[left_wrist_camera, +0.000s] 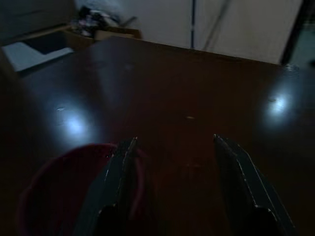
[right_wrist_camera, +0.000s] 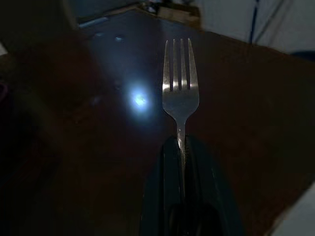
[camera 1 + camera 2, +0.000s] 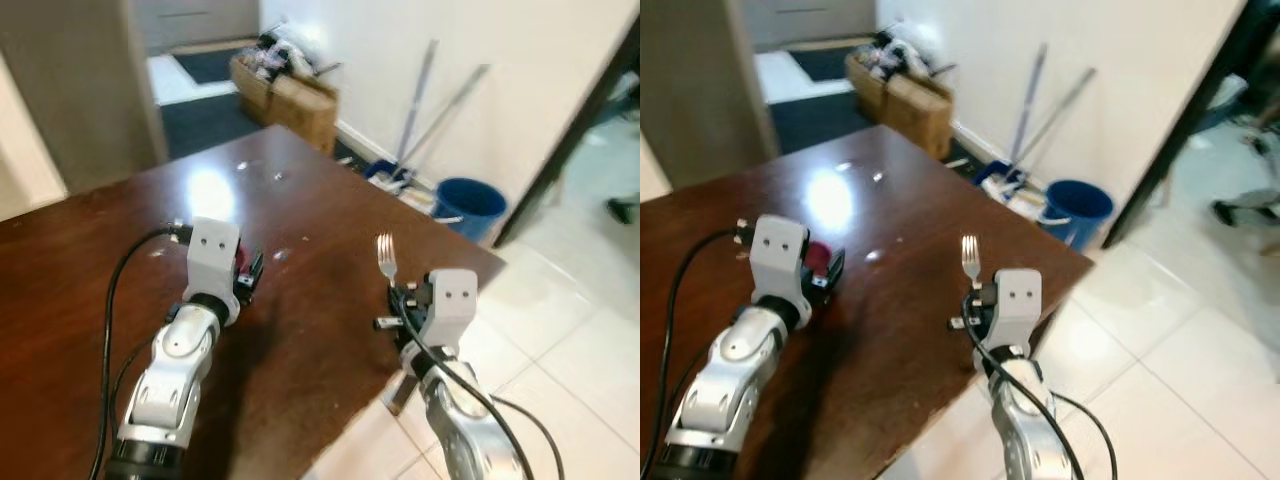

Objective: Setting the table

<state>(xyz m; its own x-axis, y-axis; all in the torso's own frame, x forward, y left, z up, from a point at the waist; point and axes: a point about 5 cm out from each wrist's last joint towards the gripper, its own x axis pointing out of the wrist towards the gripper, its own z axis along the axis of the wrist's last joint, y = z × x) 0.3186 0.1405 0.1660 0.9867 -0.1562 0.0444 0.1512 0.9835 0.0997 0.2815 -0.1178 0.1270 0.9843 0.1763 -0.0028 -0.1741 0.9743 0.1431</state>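
My right gripper (image 2: 180, 147) is shut on the handle of a silver fork (image 2: 180, 93). It holds the fork (image 3: 386, 258) tines up above the near right corner of the dark brown table (image 3: 300, 190). My left gripper (image 1: 174, 142) hovers low over the table's middle with its fingers (image 1: 118, 187) apart. A red round bowl (image 1: 54, 191) lies under it, and one finger sits over the bowl's rim while the other is off to the side. In the left eye view the red bowl (image 3: 243, 262) peeks out just past the left wrist.
The table's right edge runs close by the right gripper, with white floor tiles (image 3: 560, 340) beyond. A blue bucket (image 3: 468, 207), leaning mop handles (image 3: 415, 110) and a cardboard box (image 3: 290, 100) stand along the far wall.
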